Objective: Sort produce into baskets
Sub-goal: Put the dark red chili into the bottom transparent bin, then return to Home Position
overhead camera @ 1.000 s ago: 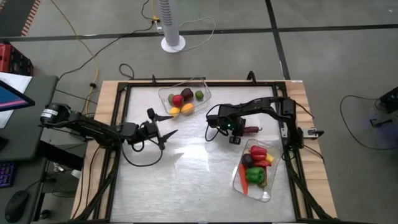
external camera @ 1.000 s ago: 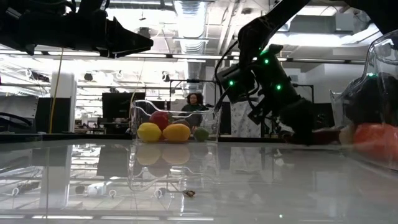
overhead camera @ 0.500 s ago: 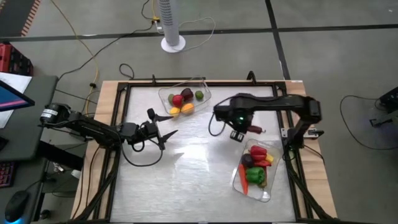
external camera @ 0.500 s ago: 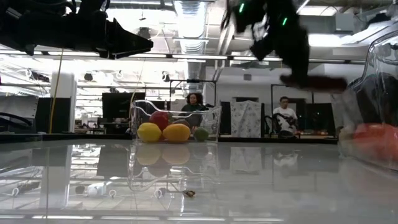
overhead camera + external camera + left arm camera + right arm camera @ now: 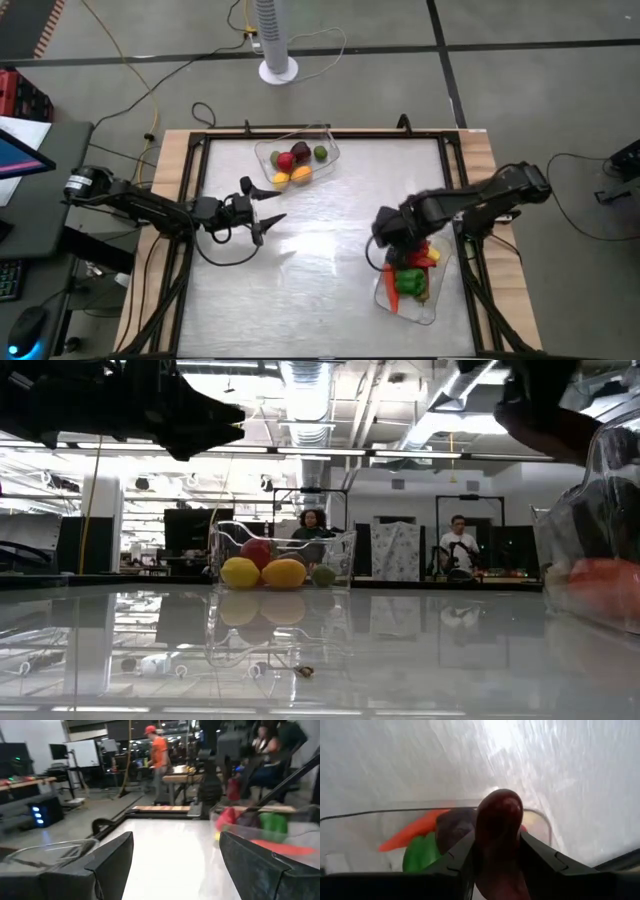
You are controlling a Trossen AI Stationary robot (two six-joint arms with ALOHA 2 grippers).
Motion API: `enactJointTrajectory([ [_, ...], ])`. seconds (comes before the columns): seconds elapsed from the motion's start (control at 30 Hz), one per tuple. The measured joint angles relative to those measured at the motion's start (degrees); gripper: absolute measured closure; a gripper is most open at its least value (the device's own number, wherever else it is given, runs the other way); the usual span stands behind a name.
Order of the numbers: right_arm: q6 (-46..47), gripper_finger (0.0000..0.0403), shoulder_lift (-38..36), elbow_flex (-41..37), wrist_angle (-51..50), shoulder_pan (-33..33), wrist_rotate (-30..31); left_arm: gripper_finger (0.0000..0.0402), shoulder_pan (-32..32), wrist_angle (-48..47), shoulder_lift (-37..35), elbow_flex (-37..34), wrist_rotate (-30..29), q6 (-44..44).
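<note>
My right gripper [image 5: 390, 238] is shut on a dark red long piece of produce [image 5: 499, 812], above the far left end of the near-right clear tub [image 5: 432, 310]. That tub holds an orange carrot [image 5: 410, 832], a green pepper [image 5: 420, 855], a dark purple piece [image 5: 451, 827] and red pieces [image 5: 420, 255]. The far clear tub [image 5: 326, 142] holds red, purple, green, yellow and orange round pieces. My left gripper [image 5: 266, 222] is open and empty, in the air over the table's left middle. My right gripper pinches the dark red piece by its two sides [image 5: 492, 845] between its two fingers [image 5: 457, 862]. The piece's rounded end [image 5: 500, 800] sticks out past the fingertips. The fingers slant downward. The piece is lifted clear, over the tub's rim [image 5: 380, 812].
Black frame rails [image 5: 190, 200] run along the table's edges. Bare tabletop [image 5: 310, 290] lies between the two tubs. A white fan base [image 5: 278, 70] stands on the floor beyond the far edge. People [image 5: 313, 525] show in the room behind the table.
My right gripper has risen from the table's middle with the dark red piece, lifting it clear, and has swung toward the table's near edge until it hangs over the near-right tub.
</note>
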Motion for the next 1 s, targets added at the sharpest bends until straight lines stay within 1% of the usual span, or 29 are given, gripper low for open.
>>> enactJointTrajectory([
  [0.13,8.1,0.0234,-2.6,-6.4,1.6,2.9,0.8,0.0119,0.0,-0.1,-1.2,0.0,0.5,-1.0],
  [0.2,11.0,0.0225,-4.6,-9.5,4.9,4.5,1.4,0.0119,0.0,-0.8,-2.1,0.0,0.4,-1.1],
  [0.37,16.6,0.0184,-8.9,-15.8,13.8,8.4,1.5,0.0119,0.0,-3.3,-4.6,0.0,-0.3,-1.1],
  [0.4,17.4,0.0174,-9.5,-16.5,14.6,9.1,1.5,0.0119,0.0,-3.9,-5.1,0.0,-0.6,-1.1],
  [0.47,18.5,0.0156,-10.5,-17.0,13.0,10.6,2.6,0.0119,0.0,-4.2,-5.9,0.0,-0.6,-1.2],
  [0.5,19.0,0.0150,-11.1,-17.0,11.7,11.7,5.3,0.0119,0.0,-4.3,-6.4,0.0,-0.6,-1.6],
  [0.57,21.3,0.0144,-13.5,-17.0,9.0,14.6,15.1,0.0119,0.0,-4.3,-8.2,0.0,-0.6,-3.0],
  [0.63,23.5,0.0143,-17.2,-17.0,7.6,17.6,25.0,0.0119,0.0,-4.4,-10.7,0.0,0.8,-4.6],
  [0.73,24.9,0.0143,-23.7,-20.0,10.2,21.6,35.6,0.0119,0.0,-8.8,-16.1,0.0,3.1,-5.9],
  [0.8,24.5,0.0143,-27.8,-24.5,13.8,23.3,39.9,0.0119,0.0,-14.2,-20.4,0.0,1.6,-6.3],
  [0.87,21.9,0.0143,-31.7,-29.6,17.7,23.9,41.8,0.0119,0.0,-19.2,-25.0,0.0,-2.5,-6.3],
  [0.93,17.3,0.0143,-35.7,-34.9,23.1,23.9,43.7,0.0119,0.0,-23.6,-29.8,0.0,-6.6,-6.4],
  [1.0,9.9,0.0143,-40.1,-39.9,31.3,23.2,45.1,0.0119,0.2,-27.4,-34.0,0.0,-8.5,-7.3],
])
